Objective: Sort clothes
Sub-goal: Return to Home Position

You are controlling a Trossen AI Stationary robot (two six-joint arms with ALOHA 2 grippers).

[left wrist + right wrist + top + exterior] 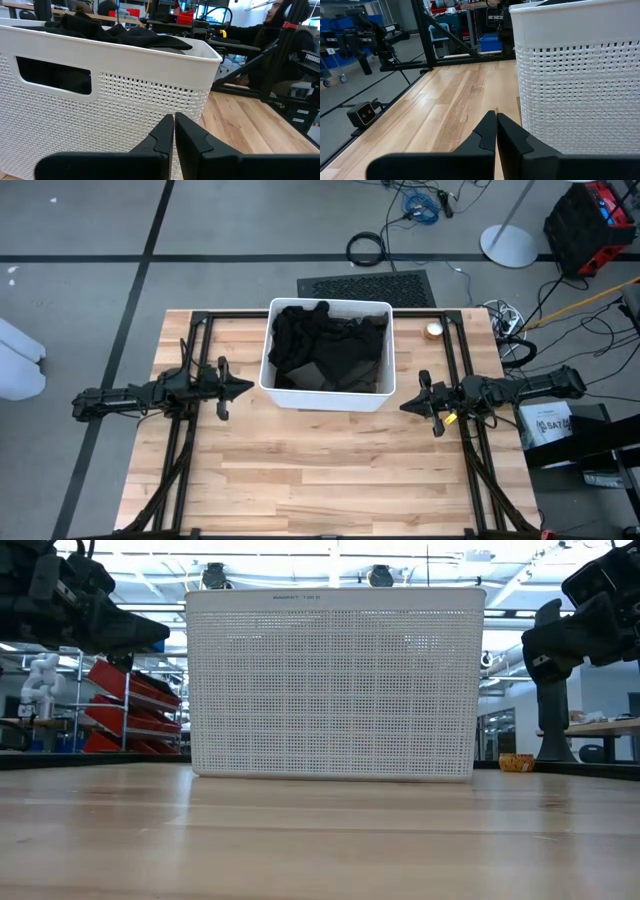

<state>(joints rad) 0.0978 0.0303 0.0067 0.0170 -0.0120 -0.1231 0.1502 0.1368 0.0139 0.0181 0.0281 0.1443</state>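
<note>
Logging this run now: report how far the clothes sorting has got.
Done: apparently nothing yet; dark clothes lie piled in the white bin; none shows outside it. In hand: nothing; the left gripper and right gripper flank the bin, jaws shut and empty. Left: apparently sorting the clothes.

Dark arm casing (309, 57) reads "TROSSE" (cut off at edge).
</note>
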